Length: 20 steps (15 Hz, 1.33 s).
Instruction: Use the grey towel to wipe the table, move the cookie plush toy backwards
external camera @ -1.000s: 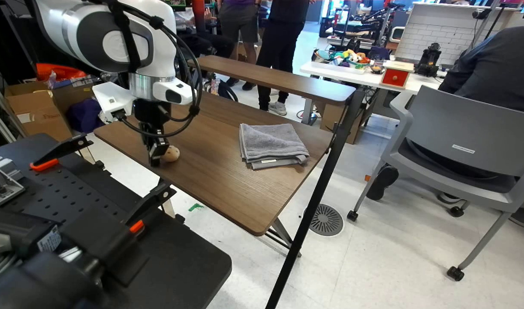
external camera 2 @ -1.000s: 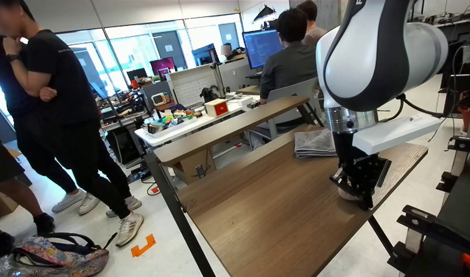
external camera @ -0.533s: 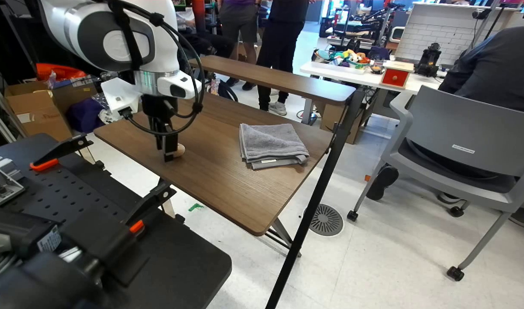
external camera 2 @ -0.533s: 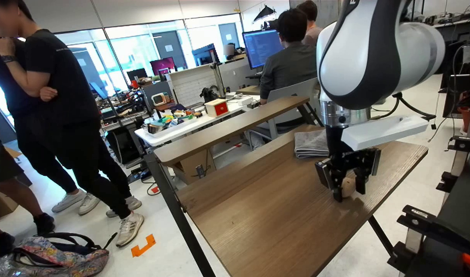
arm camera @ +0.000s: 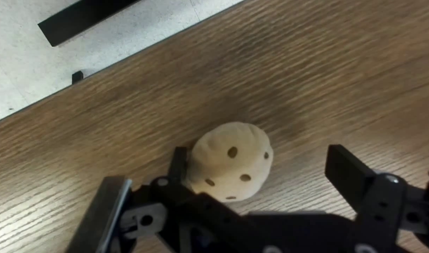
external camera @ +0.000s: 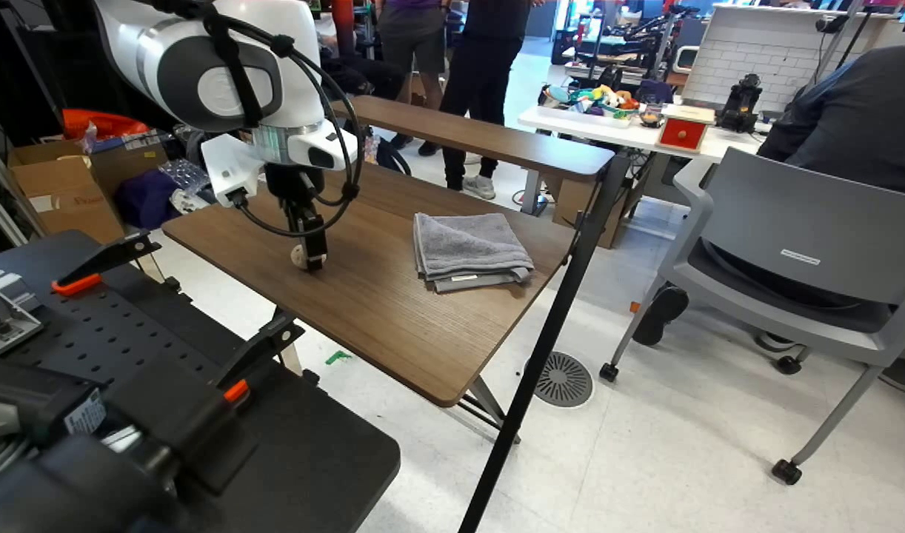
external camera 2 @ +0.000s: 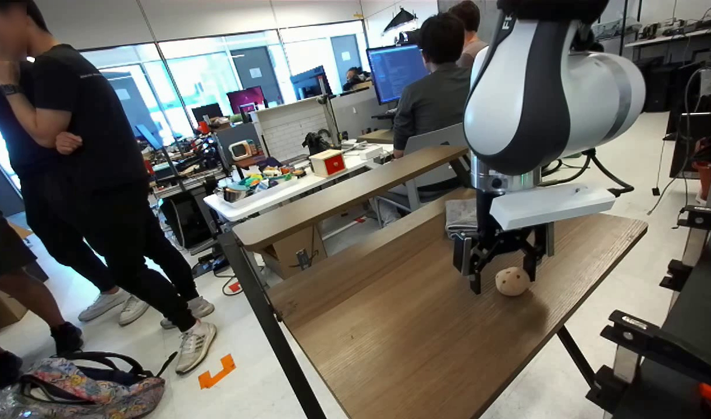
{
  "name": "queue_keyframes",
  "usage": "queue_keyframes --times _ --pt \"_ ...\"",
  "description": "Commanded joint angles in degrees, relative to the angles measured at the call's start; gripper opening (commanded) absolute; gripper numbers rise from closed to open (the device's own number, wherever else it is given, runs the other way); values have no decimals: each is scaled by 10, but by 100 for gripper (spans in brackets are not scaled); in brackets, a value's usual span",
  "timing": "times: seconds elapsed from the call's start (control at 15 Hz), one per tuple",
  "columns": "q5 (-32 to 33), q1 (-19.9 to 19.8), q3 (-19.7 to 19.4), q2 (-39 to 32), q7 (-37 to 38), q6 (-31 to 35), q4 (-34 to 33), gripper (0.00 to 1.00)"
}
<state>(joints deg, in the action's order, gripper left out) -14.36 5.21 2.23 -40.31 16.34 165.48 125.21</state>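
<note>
The cookie plush toy (arm camera: 232, 161), tan with dark spots, sits between the jaws of my gripper (arm camera: 259, 154) in the wrist view. It lies against the finger on the left there, with a wide gap to the opposite finger. In an exterior view the toy (external camera 2: 512, 281) looks tilted close by the fingers of the gripper (external camera 2: 502, 280); it rests on the wood. The grey towel (external camera: 471, 252) lies folded on the brown table (external camera: 393, 311), well apart from the gripper, and is partly hidden by the arm in an exterior view (external camera 2: 460, 216).
A raised brown shelf (external camera: 489, 141) runs along one long side of the table. Along the opposite side stands a black workbench (external camera: 304, 437) with clamps (external camera: 260, 348). A grey chair (external camera: 800, 252) and people are nearby.
The gripper was shut beside the toy, then opened with the toy between its fingers, and now stands wider. It has shifted inward from the workbench-side edge. The toy has moved slightly and turned; the towel is unmoved.
</note>
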Motion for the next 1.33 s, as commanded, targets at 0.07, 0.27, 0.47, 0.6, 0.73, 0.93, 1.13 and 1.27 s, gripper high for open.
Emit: queue_keyframes --times 0.07,0.27,0.47,0.6,0.73,0.93,1.13,1.27 --pt "-11 0 1 -17 18 3 -22 100" --pt "-16 -2 2 -18 25 -2 -27 72" --pt "-19 -1 1 -18 36 -8 -31 49" --pt "-19 -1 -2 -17 42 -11 -31 34" --pt "-20 -3 -3 -15 45 -12 -31 21" --pt "-24 -6 2 -13 48 -13 -33 1" --pt "-81 -58 70 -17 33 22 -53 4" --pt "-119 -76 103 -35 38 26 -91 3"
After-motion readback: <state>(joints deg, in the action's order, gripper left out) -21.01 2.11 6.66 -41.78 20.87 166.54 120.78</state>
